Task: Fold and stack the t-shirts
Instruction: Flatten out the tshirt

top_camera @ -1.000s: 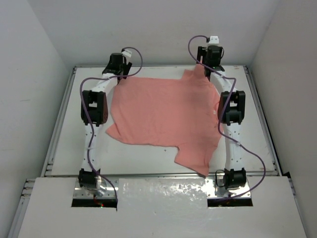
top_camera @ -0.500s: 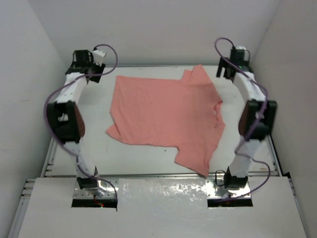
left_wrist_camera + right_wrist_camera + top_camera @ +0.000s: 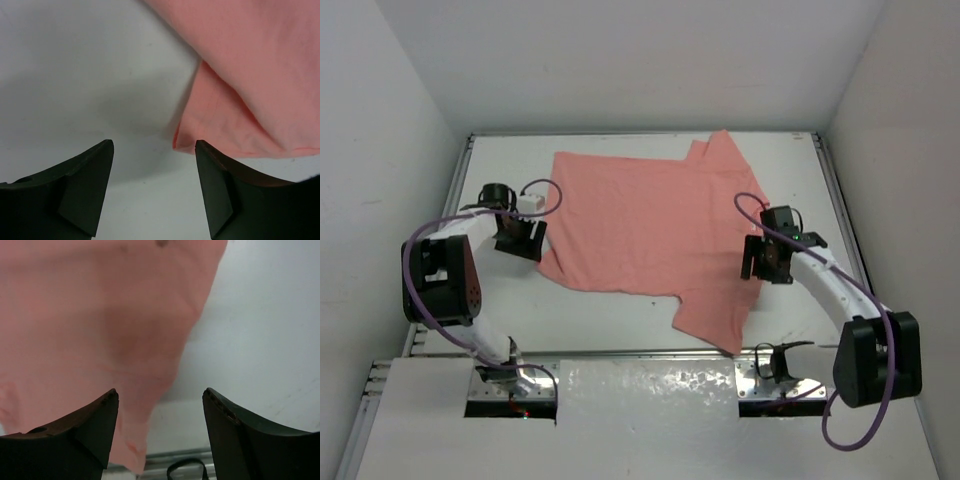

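The salmon-pink t-shirt point(image 3: 650, 230) lies spread flat on the white table, one sleeve at the back right, the other at the near right. My left gripper point(image 3: 520, 240) is open and empty just left of the shirt's near-left corner, which shows in the left wrist view point(image 3: 225, 125) by the right finger. My right gripper point(image 3: 760, 262) is open and empty over the shirt's right edge near the collar; the shirt point(image 3: 100, 315) fills the left of the right wrist view.
The white table point(image 3: 620, 320) has a raised metal rail point(image 3: 440, 250) along its sides. White walls close in on three sides. The arm bases point(image 3: 500, 375) stand at the near edge with purple cables looping off them.
Both arms have moved away from the shirt's far edge and swung back toward the near side. The left gripper now sits by the near-left corner, the right by the shirt's right edge.
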Controlling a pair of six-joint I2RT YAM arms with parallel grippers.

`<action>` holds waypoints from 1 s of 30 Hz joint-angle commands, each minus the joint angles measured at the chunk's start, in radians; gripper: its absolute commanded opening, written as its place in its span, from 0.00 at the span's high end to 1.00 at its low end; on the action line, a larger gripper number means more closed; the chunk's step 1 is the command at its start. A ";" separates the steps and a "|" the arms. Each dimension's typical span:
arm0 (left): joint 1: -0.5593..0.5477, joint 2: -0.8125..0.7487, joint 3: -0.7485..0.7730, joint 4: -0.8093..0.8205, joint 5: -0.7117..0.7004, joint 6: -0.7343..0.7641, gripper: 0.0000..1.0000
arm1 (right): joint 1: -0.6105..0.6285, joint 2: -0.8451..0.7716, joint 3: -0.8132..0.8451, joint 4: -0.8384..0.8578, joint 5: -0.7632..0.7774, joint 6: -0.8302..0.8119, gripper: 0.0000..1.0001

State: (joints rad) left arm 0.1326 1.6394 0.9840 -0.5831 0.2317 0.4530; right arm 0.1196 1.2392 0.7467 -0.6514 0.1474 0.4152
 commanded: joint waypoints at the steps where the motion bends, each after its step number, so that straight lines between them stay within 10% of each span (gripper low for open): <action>1: -0.007 -0.062 -0.027 0.063 0.052 0.007 0.35 | 0.017 -0.082 -0.081 -0.011 -0.026 0.097 0.33; 8: -0.008 0.017 -0.077 0.111 0.080 -0.017 0.39 | 0.014 -0.089 -0.233 0.154 -0.045 0.148 0.37; 14: -0.008 0.016 -0.042 0.011 0.050 0.009 1.00 | -0.029 -0.020 -0.290 0.263 -0.034 0.178 0.56; 21: -0.005 -0.071 -0.054 -0.185 -0.085 0.096 1.00 | -0.047 -0.018 -0.293 0.246 0.012 0.198 0.69; 27: -0.005 -0.173 -0.024 -0.260 -0.114 0.065 0.24 | -0.047 -0.050 -0.210 0.170 -0.002 0.059 0.51; 30: -0.005 -0.220 0.062 -0.369 -0.196 0.143 0.25 | -0.046 -0.081 -0.132 0.069 -0.041 0.001 0.35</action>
State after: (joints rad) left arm 0.1299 1.4811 0.9508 -0.8440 0.1173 0.5247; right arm 0.0776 1.2011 0.5159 -0.4992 0.1295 0.4934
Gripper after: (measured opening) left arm 0.766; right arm 0.527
